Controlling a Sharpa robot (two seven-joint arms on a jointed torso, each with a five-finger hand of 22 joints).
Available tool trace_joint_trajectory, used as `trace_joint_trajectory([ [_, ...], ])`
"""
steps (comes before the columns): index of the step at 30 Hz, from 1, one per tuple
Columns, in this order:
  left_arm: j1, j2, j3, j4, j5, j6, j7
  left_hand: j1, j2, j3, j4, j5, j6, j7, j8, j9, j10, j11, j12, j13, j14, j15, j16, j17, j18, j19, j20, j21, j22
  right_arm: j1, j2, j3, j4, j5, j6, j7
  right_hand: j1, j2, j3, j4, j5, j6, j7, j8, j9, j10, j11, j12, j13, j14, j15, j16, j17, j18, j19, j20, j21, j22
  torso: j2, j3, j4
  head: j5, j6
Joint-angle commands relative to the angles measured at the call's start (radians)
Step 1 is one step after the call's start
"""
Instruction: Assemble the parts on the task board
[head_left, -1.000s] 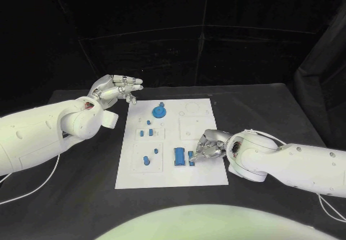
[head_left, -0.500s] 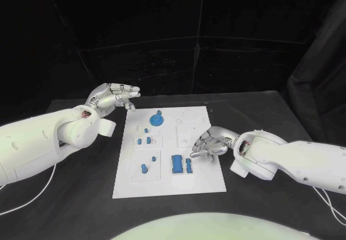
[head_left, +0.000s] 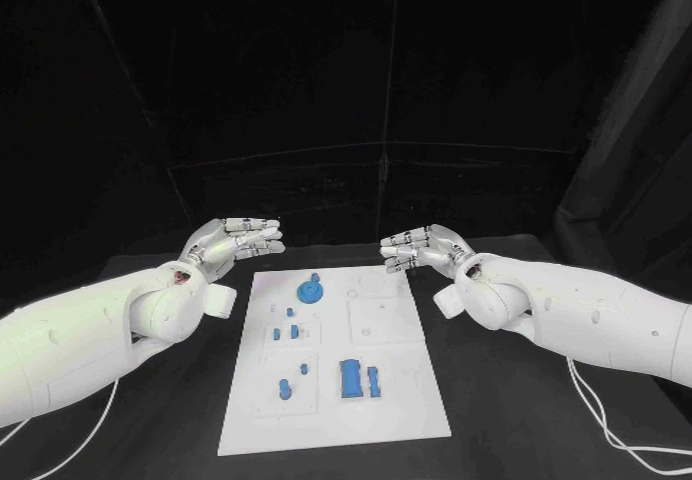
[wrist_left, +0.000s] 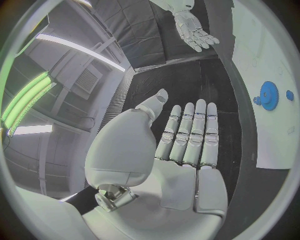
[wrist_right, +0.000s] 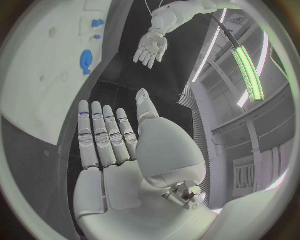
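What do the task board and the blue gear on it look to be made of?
Task board: apparently rigid white plastic with a matt finish; its flat face shows shallow moulded recesses and no glare. Blue gear: probably plastic as well, uniformly blue, with a toothed rim visible in the left wrist view and no metallic shine. Neither material is certain from looks alone.

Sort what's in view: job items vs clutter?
Job:
- white rectangular task board
- round blue gear part
- blue rectangular block part
- small blue pieces
- left hand, right hand, both empty, fingers apart

Just there:
- black table
- white cable
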Motion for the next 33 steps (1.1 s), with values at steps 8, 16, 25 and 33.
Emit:
trace_joint_trajectory([
  [8,-0.014,0.029,0.001,-0.039,0.035,-0.020,0.016,-0.396,0.082,-0.135,0.056,-0.055,-0.330,-0.060,-0.107,-0.066,-0.354,-0.045,-0.162,-0.063,-0.308,-0.030,-0.170,-0.153,-0.051,-0.301,-0.073,-0.121,-0.129,0.000,0.057,0.006,-0.084,0.085,0.007,0.069,-0.455,-0.096,0.068,0.082,-0.052,-0.292,-0.060,-0.066,-0.119,-0.308,-0.050,-0.092,-0.101,-0.352,-0.042,-0.064,-0.087,-0.051,-0.300,-0.075,-0.117,-0.091,-0.011,0.0052,0.0030,0.007,0.028],
  [16,-0.035,0.016,0.022,0.028,0.029,-0.129,0.028,-0.637,0.082,-0.184,0.056,-0.055,-0.504,-0.092,-0.107,-0.066,-0.528,-0.083,-0.162,-0.063,-0.476,-0.064,-0.205,-0.153,-0.069,-0.436,-0.127,-0.121,-0.174,-0.003,0.039,0.004,-0.004,0.135,-0.103,0.104,-0.694,-0.096,0.109,0.082,-0.131,-0.457,-0.096,-0.066,-0.119,-0.490,-0.085,-0.092,-0.101,-0.536,-0.074,-0.064,-0.087,-0.069,-0.458,-0.129,-0.204,-0.091,-0.014,0.0098,-0.0133,0.060,0.052],
  [25,-0.088,-0.019,0.074,0.199,0.012,-0.406,0.060,-0.835,0.082,-0.223,0.056,-0.055,-0.648,-0.175,-0.107,-0.066,-0.673,-0.180,-0.162,-0.063,-0.614,-0.151,-0.291,-0.153,-0.093,-0.549,-0.172,-0.121,-0.210,-0.011,-0.003,-0.001,0.193,0.259,-0.370,0.191,-0.890,-0.096,0.145,0.082,-0.131,-0.593,-0.189,-0.066,-0.119,-0.641,-0.176,-0.092,-0.101,-0.689,-0.158,-0.064,-0.087,-0.091,-0.589,-0.173,-0.204,-0.091,-0.016,0.0127,-0.0234,0.093,0.067],
  [33,-0.127,-0.045,0.113,0.325,-0.001,-0.611,0.083,-0.954,0.082,-0.307,0.056,-0.055,-0.734,-0.175,-0.107,-0.066,-0.759,-0.180,-0.162,-0.063,-0.696,-0.151,-0.291,-0.153,-0.169,-0.616,-0.269,-0.121,-0.288,-0.016,-0.026,-0.004,0.298,0.325,-0.514,0.238,-1.007,-0.096,0.223,0.082,-0.131,-0.673,-0.189,-0.066,-0.119,-0.730,-0.176,-0.092,-0.101,-0.779,-0.158,-0.064,-0.087,-0.171,-0.666,-0.267,-0.204,-0.091,-0.016,0.0127,-0.0234,0.093,0.067],
])
